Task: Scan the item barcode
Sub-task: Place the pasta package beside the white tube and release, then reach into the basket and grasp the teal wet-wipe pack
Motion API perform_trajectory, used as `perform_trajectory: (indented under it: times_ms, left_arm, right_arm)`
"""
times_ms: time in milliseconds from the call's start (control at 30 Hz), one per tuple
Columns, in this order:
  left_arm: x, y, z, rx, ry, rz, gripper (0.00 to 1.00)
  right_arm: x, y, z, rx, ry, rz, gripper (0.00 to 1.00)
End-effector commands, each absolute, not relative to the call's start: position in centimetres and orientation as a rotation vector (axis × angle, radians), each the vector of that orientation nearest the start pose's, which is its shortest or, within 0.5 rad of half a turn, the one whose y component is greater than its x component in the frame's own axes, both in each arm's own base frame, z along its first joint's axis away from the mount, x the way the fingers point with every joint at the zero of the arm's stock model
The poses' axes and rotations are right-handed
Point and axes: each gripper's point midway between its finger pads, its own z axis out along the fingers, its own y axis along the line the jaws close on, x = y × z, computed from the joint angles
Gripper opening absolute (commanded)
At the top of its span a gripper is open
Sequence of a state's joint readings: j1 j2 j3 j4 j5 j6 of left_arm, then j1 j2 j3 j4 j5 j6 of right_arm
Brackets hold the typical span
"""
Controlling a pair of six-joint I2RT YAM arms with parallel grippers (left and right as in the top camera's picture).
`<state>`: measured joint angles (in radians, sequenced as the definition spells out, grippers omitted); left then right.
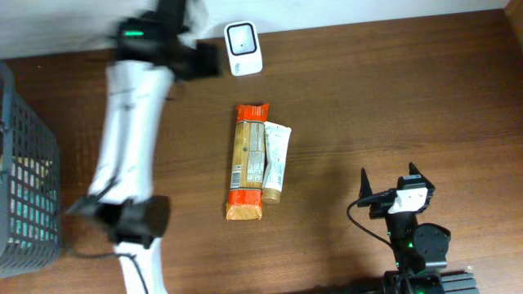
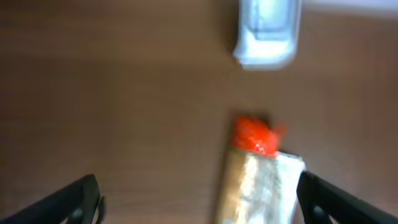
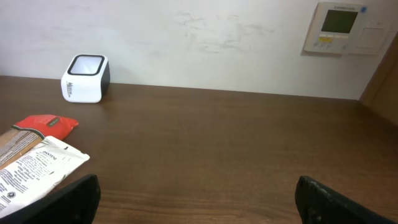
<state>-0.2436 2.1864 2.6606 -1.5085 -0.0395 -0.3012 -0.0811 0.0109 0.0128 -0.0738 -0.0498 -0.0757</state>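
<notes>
Overhead, the snack packet (image 1: 248, 163) points lengthwise at the scanner (image 1: 243, 49); left gripper (image 2: 198, 186) and right gripper (image 3: 198, 185) gape wide, empty.

Print on the white tube (image 3: 34, 167) is partly legible.

Wooden table (image 1: 368, 98): scanner (image 1: 243, 49), snack packet (image 1: 248, 163) (tube (image 1: 276, 159) alongside)
</notes>
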Motion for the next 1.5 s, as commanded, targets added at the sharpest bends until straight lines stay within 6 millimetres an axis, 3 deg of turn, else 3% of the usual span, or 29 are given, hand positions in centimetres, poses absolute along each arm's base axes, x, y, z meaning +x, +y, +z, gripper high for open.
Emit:
perform_trajectory:
  times_ms: [0, 67, 133, 167, 233, 300, 367, 433, 533, 633, 700, 767, 867, 1033, 1167, 1233, 1267, 1367, 1433, 1467]
  left_arm:
    - [42.4, 3.2, 39.9, -0.376, 2.315, 0.218, 0.99]
    - [38.6, 10.7, 41.6, -0.582, 2.260, 0.372, 0.99]
    - [36.0, 16.9, 41.7, -0.760, 2.224, 0.386, 0.99]
    - [34.8, 19.6, 41.4, -0.879, 2.196, 0.379, 0.99]
    - [32.9, 23.1, 40.2, -1.056, 2.168, 0.353, 0.99]
    - [30.0, 27.2, 37.5, -1.263, 2.170, 0.379, 1.00]
    - [28.1, 30.0, 34.3, -1.398, 2.214, 0.400, 1.00]
    - [27.5, 31.9, 30.1, -1.445, 2.306, 0.380, 0.99]
    - [30.2, 31.6, 23.7, -1.285, 2.455, 0.074, 0.98]
    - [29.8, 31.6, 18.1, -1.303, 2.514, -0.040, 0.94]
    - [29.5, 31.4, 14.9, -1.255, 2.576, -0.050, 0.77]
    - [29.2, 31.1, 13.0, -1.255, 2.596, -0.060, 0.66]
    - [28.9, 30.7, 10.9, -1.253, 2.623, -0.074, 0.54]
    - [27.9, 29.5, 7.2, -1.272, 2.661, -0.105, 0.44]
    - [27.7, 29.3, 5.4, -1.270, 2.657, -0.101, 0.31]
    - [27.8, 29.4, 5.2, -1.267, 2.652, -0.097, 0.35]
    - [27.9, 29.5, 5.2, -1.262, 2.645, -0.091, 0.47]
    - [28.1, 29.8, 5.2, -1.256, 2.635, -0.083, 0.64]
    - [28.1, 29.7, 5.1, -1.257, 2.636, -0.084, 0.66]
    - [28.0, 29.6, 5.0, -1.260, 2.641, -0.087, 0.62]
  right_arm:
    - [24.6, -1.2, 15.7, -0.028, 1.644, -0.077, 0.99]
    - [24.6, -1.2, 15.7, -0.028, 1.644, -0.077, 0.99]
    - [24.6, -1.2, 15.7, -0.027, 1.644, -0.078, 0.99]
    - [24.6, -1.2, 15.7, -0.028, 1.644, -0.077, 0.99]
    - [24.6, -1.2, 15.7, -0.027, 1.644, -0.078, 0.99]
    - [24.6, -1.2, 15.7, -0.028, 1.644, -0.077, 0.99]
    - [24.6, -1.2, 15.7, -0.028, 1.644, -0.077, 0.99]
    - [24.6, -1.2, 15.7, -0.027, 1.644, -0.078, 0.99]
    - [24.6, -1.2, 15.7, -0.028, 1.644, -0.077, 0.99]
    - [24.6, -1.2, 15.7, -0.027, 1.644, -0.078, 0.99]
    - [24.6, -1.2, 15.7, -0.027, 1.644, -0.078, 0.99]
    - [24.6, -1.2, 15.7, -0.028, 1.644, -0.077, 0.99]
    - [24.6, -1.2, 15.7, -0.028, 1.644, -0.077, 0.99]
    - [24.6, -1.2, 15.7, -0.028, 1.644, -0.077, 0.99]
    - [24.6, -1.2, 15.7, -0.027, 1.644, -0.078, 0.99]
    - [24.6, -1.2, 15.7, -0.028, 1.644, -0.077, 0.99]
    - [24.6, -1.2, 15.7, -0.028, 1.644, -0.077, 0.99]
    - [24.6, -1.2, 15.7, -0.027, 1.644, -0.078, 0.99]
    - [24.6, -1.2, 15.7, -0.028, 1.644, -0.077, 0.99]
    - [24.6, -1.2, 15.7, -0.027, 1.644, -0.078, 0.99]
